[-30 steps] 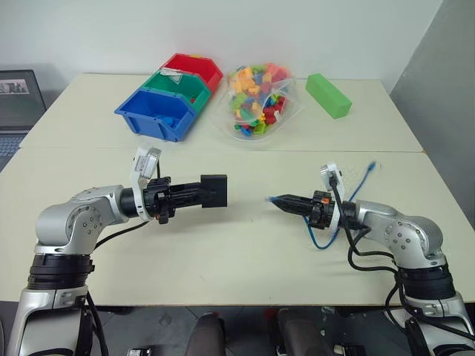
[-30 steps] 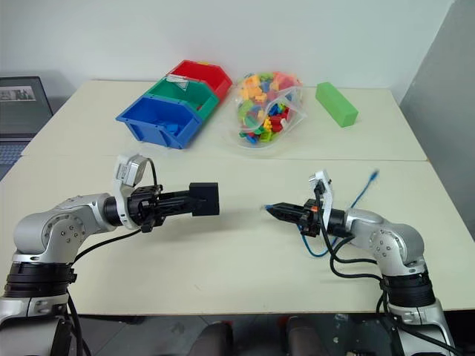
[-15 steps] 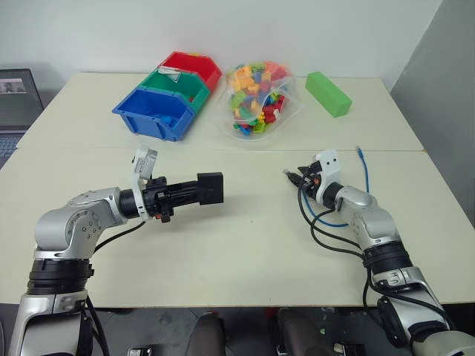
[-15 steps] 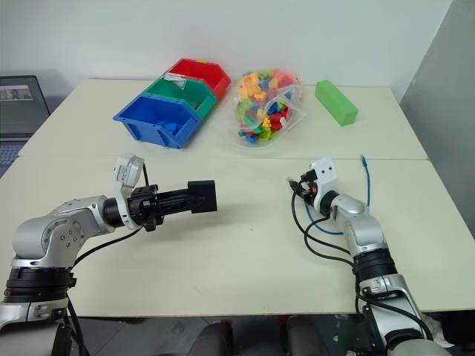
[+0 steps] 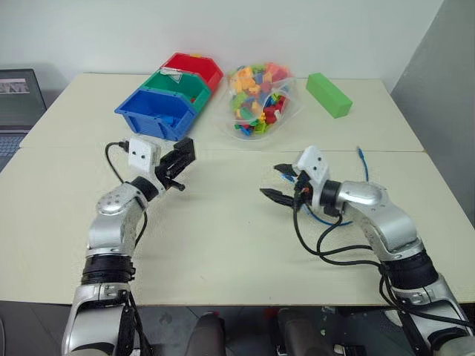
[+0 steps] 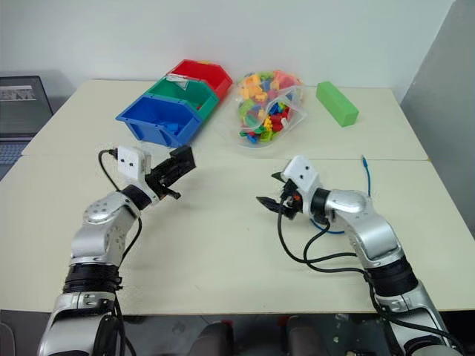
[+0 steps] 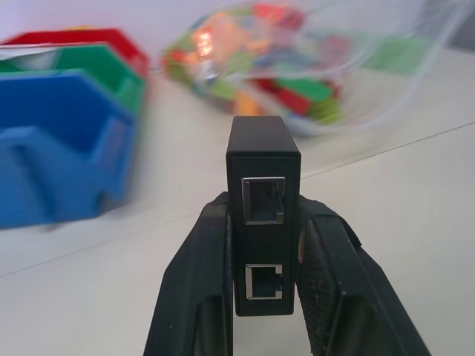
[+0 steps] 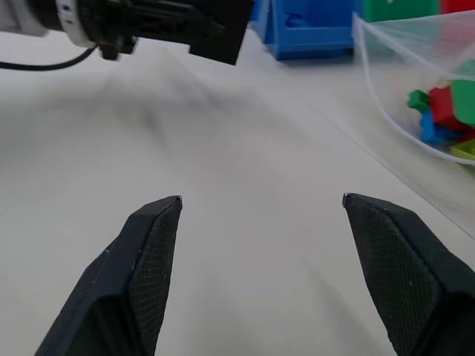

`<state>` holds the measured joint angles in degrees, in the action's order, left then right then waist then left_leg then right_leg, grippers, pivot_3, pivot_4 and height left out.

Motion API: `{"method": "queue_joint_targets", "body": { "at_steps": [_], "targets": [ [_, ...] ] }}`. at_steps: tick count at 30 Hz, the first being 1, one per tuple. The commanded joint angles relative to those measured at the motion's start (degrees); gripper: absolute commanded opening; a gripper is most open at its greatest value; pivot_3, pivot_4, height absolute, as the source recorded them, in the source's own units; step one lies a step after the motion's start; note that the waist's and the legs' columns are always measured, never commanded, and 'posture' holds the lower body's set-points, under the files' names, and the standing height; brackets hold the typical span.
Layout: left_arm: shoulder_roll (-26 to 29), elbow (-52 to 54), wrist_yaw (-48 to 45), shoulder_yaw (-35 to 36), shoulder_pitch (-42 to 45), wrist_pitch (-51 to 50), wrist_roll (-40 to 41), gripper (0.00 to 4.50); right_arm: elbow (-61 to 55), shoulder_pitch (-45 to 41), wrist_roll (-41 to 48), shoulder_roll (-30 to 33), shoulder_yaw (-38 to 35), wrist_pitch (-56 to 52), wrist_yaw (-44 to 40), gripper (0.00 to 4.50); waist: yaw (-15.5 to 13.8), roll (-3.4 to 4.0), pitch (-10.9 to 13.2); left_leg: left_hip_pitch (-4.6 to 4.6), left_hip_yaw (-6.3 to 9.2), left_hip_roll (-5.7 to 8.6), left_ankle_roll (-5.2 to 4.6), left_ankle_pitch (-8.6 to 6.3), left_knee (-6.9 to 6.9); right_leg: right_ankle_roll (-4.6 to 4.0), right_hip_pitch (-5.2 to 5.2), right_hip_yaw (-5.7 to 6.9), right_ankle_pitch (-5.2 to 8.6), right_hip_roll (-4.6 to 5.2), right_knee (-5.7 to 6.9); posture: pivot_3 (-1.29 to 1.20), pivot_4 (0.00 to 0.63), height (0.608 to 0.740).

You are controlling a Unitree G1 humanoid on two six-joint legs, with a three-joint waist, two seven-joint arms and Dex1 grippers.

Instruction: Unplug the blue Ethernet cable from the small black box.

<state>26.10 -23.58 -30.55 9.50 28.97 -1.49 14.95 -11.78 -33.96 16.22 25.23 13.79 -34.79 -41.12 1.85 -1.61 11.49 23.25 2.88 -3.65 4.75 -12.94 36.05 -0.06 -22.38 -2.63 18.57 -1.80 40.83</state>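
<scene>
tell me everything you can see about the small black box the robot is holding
The small black box is a matte black, squarish plastic block, longer than it is wide. One face carries two Ethernet ports, one above the other along its length, and both are empty, with no plug in either. It is clamped between the two black fingers of the left gripper, which press on its two side faces. It is held up off the cream table, near the blue bin, and touches nothing else.
</scene>
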Motion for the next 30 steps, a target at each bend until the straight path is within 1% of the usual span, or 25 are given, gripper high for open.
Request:
{"method": "queue_joint_targets", "body": {
  "at_steps": [1, 5, 10, 11, 18, 20, 21, 22, 24, 26, 30],
  "targets": [
    [-1.4, -3.6, 2.6, 1.3, -1.1, 8.3, -2.4, 0.78, -4.7, -2.6, 3.6, -1.3, -0.3, -4.3, -1.4, 3.68, -0.1, -0.02, 0.0, 0.04, 0.01, 0.01, 0.00, 0.00, 0.00, -0.01, 0.00, 0.02, -0.01, 0.01, -0.03, 0.00, 0.150, 0.740],
    [-2.2, -7.4, 5.0, 2.2, -2.2, 11.0, -2.9, 0.78, -5.0, -2.9, 4.4, -1.5, -0.4, -5.7, -2.0, 3.68, -0.3, -0.05, 0.0, 0.12, 0.06, 0.05, 0.00, 0.00, 0.00, -0.02, 0.00, 0.10, -0.01, 0.07, -0.09, 0.00, 0.150, 0.740],
    [-3.1, -8.0, 5.0, 2.6, -3.6, 11.4, -2.1, 0.78, -5.3, -2.5, 5.6, -2.2, -1.1, -7.5, -1.9, 3.68, -0.2, -0.06, 0.0, 0.09, 0.06, 0.07, 0.00, 0.00, 0.02, 0.00, 0.01, 0.16, -0.02, 0.11, -0.03, 0.00, 0.150, 0.740],
    [-3.3, -7.9, 4.8, 2.7, -3.7, 11.2, -1.8, 1.13, -5.4, -2.5, 6.0, -2.4, -1.3, -7.9, -1.8, 3.73, -0.2, -0.06, 0.0, 0.07, 0.06, 0.07, 0.00, 0.00, 0.02, 0.00, 0.01, 0.16, -0.02, 0.10, 0.00, 0.00, 0.150, 0.740],
    [-3.7, -7.0, 4.2, 3.5, -4.5, 9.4, -0.5, 2.57, -5.0, -3.1, 6.5, -2.2, -1.2, -8.7, -1.6, 3.76, -0.1, -0.06, 0.0, 0.00, 0.05, 0.06, 0.00, 0.00, 0.02, 0.00, 0.05, 0.15, -0.01, 0.08, 0.02, 0.00, 0.150, 0.740],
    [-3.8, -6.4, 4.2, 3.6, -4.9, 8.8, -0.1, 3.15, -5.0, -3.0, 6.4, -2.1, -1.2, -8.7, -1.7, 3.76, -0.1, -0.06, 0.0, 0.00, 0.05, 0.06, 0.00, 0.00, 0.02, 0.00, 0.05, 0.15, -0.01, 0.08, 0.03, 0.00, 0.150, 0.740],
    [-3.8, -5.5, 4.1, 3.5, -5.4, 8.7, -0.2, 3.32, -5.1, -2.9, 6.3, -2.1, -1.1, -8.6, -1.7, 3.76, -0.1, -0.06, 0.0, 0.00, 0.05, 0.06, 0.00, 0.00, 0.02, 0.00, 0.05, 0.15, -0.01, 0.08, 0.03, 0.00, 0.150, 0.740],
    [-3.7, -4.5, 4.1, 3.5, -5.9, 8.4, -0.1, 3.68, -5.1, -2.9, 6.2, -2.1, -1.1, -8.6, -1.7, 3.76, -0.1, -0.06, 0.0, 0.00, 0.05, 0.06, 0.00, 0.00, 0.02, 0.00, 0.05, 0.15, -0.01, 0.08, 0.02, 0.00, 0.150, 0.740],
    [-3.2, -1.4, 4.6, 3.4, -7.5, 6.8, -0.1, 4.12, -5.1, -2.5, 6.0, -2.0, -1.0, -8.5, -1.5, 3.76, -0.1, -0.06, 0.0, 0.00, 0.04, 0.06, 0.00, 0.00, 0.02, 0.00, 0.06, 0.14, -0.01, 0.08, 0.02, 0.00, 0.150, 0.740],
    [-2.3, 3.4, 4.9, 3.8, -9.9, 4.0, 0.3, 4.45, -5.5, -1.6, 5.8, -1.5, -1.2, -8.2, -1.4, 3.76, 0.0, -0.06, 0.0, 0.00, 0.04, 0.06, 0.00, 0.00, 0.02, 0.00, 0.06, 0.13, -0.01, 0.08, 0.02, 0.00, 0.150, 0.740],
    [1.1, 14.9, 4.1, 4.7, -15.8, -3.0, 1.4, 4.45, -6.9, 0.8, 7.2, -0.1, -3.3, -8.9, -1.7, 3.76, 0.0, -0.06, 0.0, 0.00, 0.06, 0.01, 0.01, 0.00, 0.00, 0.00, 0.05, 0.09, -0.01, 0.08, 0.01, 0.00, 0.150, 0.740]
  ]
}}
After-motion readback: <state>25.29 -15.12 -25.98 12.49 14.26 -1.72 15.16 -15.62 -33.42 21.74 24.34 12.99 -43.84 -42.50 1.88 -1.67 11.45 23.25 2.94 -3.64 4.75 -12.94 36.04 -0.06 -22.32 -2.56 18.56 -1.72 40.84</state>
